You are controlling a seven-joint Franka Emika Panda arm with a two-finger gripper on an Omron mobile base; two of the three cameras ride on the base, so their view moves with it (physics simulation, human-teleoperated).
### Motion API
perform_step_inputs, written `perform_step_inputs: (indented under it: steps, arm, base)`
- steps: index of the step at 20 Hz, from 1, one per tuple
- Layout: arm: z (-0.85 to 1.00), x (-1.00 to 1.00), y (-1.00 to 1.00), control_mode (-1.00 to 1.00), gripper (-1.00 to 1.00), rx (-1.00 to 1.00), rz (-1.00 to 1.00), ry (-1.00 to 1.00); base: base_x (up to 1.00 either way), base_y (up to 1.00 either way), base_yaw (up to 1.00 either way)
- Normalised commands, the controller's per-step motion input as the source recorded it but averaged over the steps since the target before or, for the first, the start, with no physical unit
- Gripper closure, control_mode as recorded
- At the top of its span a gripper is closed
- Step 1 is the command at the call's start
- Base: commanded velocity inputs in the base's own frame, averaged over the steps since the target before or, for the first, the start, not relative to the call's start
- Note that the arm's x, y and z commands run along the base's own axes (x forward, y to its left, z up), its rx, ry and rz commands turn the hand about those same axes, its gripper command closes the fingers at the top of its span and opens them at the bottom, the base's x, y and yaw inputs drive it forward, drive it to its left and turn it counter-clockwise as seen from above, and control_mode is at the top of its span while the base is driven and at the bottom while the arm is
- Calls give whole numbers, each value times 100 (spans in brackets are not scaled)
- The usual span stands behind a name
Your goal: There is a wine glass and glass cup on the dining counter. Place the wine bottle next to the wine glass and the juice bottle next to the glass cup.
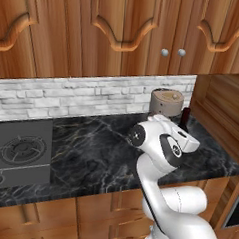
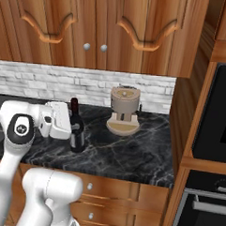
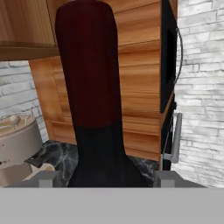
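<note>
Black marble counter (image 2: 132,148): jaws (image 2: 73,127) round wine bottle (image 2: 76,129), grip unclear; hand cam shows neck close-up.

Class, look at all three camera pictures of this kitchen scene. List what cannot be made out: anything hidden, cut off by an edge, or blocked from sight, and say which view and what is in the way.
- Wine bottle: in the left base view the arm covers all but its top.
- Pincer: in the hand view the fingertips barely clear the bottom edge, so contact with the bottle cannot be judged.
- Bottle's base: cut off at the bottom of the hand view.
- Coffee machine: cropped by the left edge in the hand view.
- Stove: cut by the left edge of the left base view.
</note>
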Motion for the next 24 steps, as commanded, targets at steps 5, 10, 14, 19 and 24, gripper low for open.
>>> perform_step_inputs:
  steps: [5,10,14,19,24]
  arm:
    - [0,0,0,100,100,0,0,0]
    - [0,0,0,100,100,0,0,0]
    - [0,0,0,100,100,0,0,0]
    - [0,0,0,100,100,0,0,0]
    - [0,0,0,100,100,0,0,0]
  base:
    - [0,0,0]
    - [0,0,0]
    - [-1,0,0]
    - [-28,0,6]
    - [-69,0,12]
